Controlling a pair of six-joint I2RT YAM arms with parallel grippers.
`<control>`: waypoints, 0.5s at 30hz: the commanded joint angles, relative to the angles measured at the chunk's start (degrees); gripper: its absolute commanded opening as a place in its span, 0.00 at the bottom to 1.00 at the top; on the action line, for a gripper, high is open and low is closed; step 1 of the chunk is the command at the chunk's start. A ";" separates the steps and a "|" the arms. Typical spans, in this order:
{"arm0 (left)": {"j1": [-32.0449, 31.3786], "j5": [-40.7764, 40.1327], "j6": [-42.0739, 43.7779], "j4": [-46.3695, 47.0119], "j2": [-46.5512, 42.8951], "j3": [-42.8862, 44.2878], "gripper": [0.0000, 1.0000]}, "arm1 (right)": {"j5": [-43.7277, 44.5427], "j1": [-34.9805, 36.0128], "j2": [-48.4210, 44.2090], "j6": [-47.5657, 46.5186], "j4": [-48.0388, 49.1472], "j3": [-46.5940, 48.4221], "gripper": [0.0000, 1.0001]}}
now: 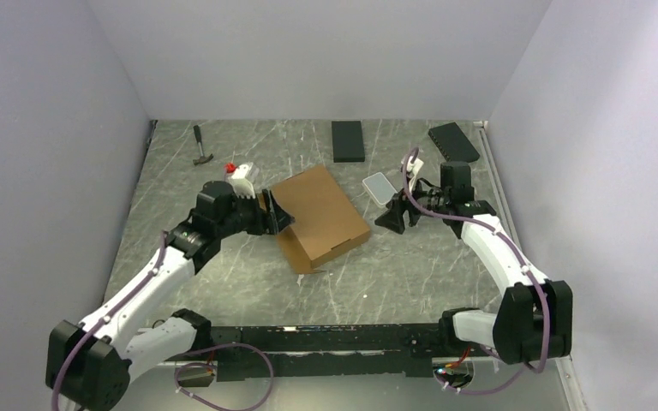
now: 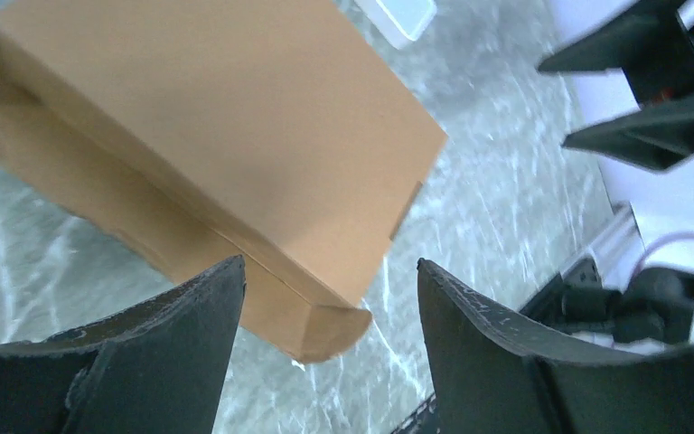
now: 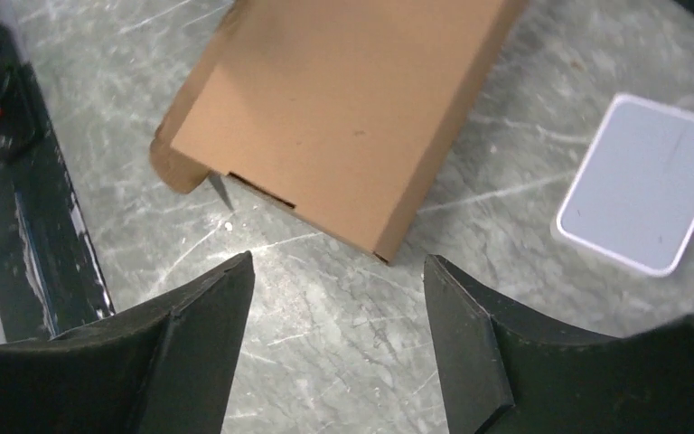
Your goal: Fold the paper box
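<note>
Apparently folded shut, the plain brown corrugated cardboard box (image 1: pixel 321 214) lies mid-frame, between both claws. The left gripper (image 1: pixel 276 214) and right gripper (image 1: pixel 392 219) are both spread, pinching nothing. Risk: one corner looks untucked, so it may spring open if nudged.

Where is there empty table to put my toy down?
Bare marble tabletop lies between the brown cardboard box and the black base rail, and at the back between the hammer and the left black rectangular slab. It's crowded around the small white case and right gripper.
</note>
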 commanded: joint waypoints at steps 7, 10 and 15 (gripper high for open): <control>-22.99 -11.20 8.90 -5.15 -3.53 -2.21 0.73 | -9.22 1.49 -2.56 -26.97 -13.18 2.12 0.74; -30.67 -21.45 12.07 -10.07 -1.30 0.76 0.73 | -8.79 1.41 -2.68 -26.74 -12.93 1.88 0.74; -41.72 -33.73 15.39 -17.43 7.80 5.99 0.74 | -8.39 1.40 -2.64 -26.70 -13.26 2.19 0.74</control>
